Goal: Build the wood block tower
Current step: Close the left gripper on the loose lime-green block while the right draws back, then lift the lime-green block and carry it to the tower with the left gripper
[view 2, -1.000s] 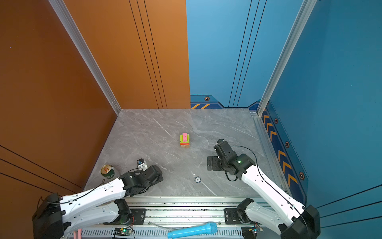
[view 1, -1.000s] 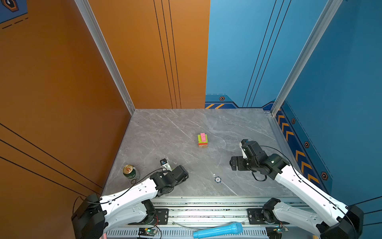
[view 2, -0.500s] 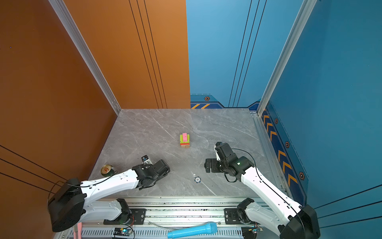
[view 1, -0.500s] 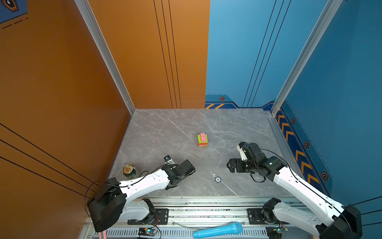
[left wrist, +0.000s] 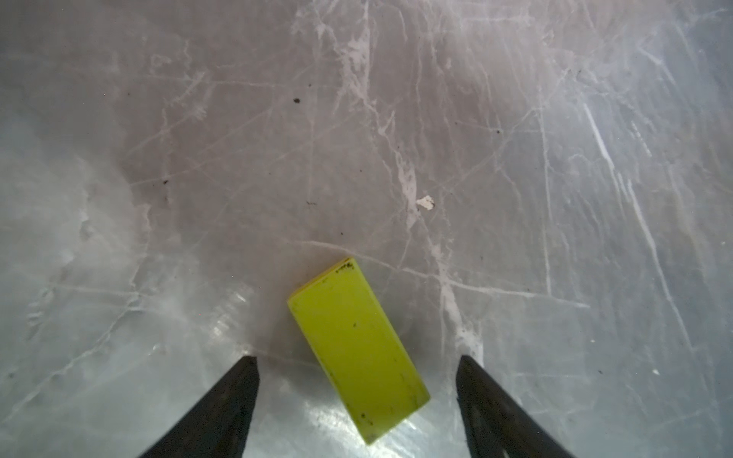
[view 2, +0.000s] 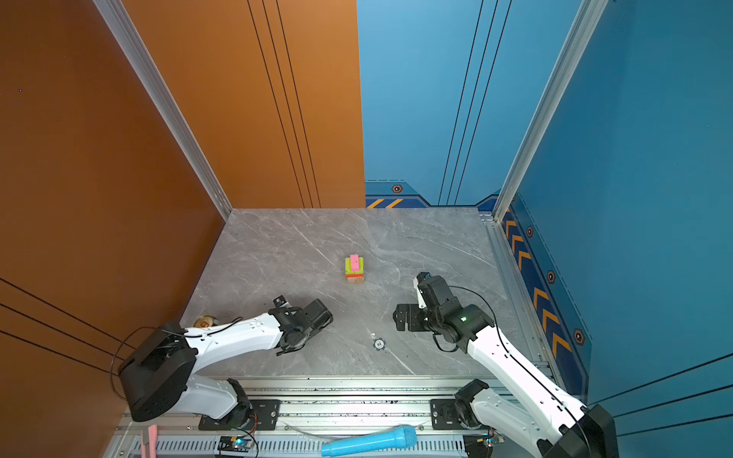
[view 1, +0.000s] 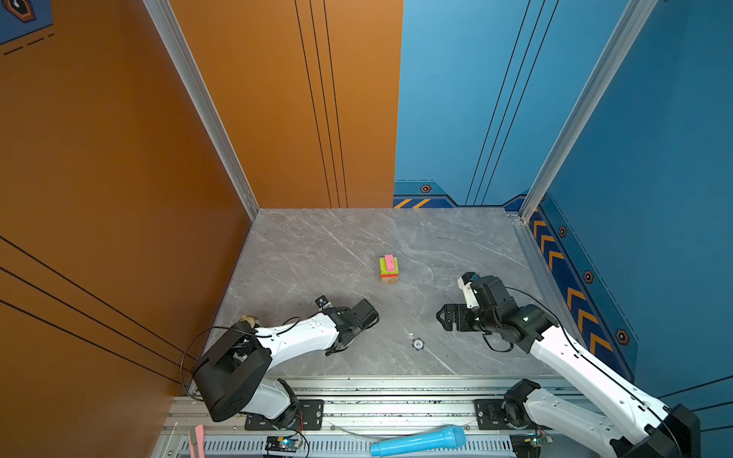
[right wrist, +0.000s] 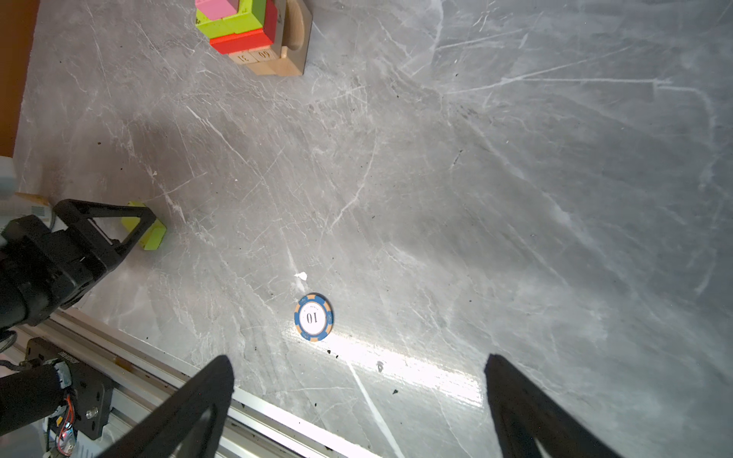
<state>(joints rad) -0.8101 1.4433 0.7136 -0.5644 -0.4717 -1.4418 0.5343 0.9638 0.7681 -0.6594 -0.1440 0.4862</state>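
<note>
left pincer shifted over lime block, narrowing

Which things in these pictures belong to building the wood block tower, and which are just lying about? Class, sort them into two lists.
Belong to the job:
tower, with a pink block on top
loose yellow-green block, lying flat apart from the tower

Just lying about:
blue-and-white chip marked 10
can, partly hidden
light blue microphone
</note>
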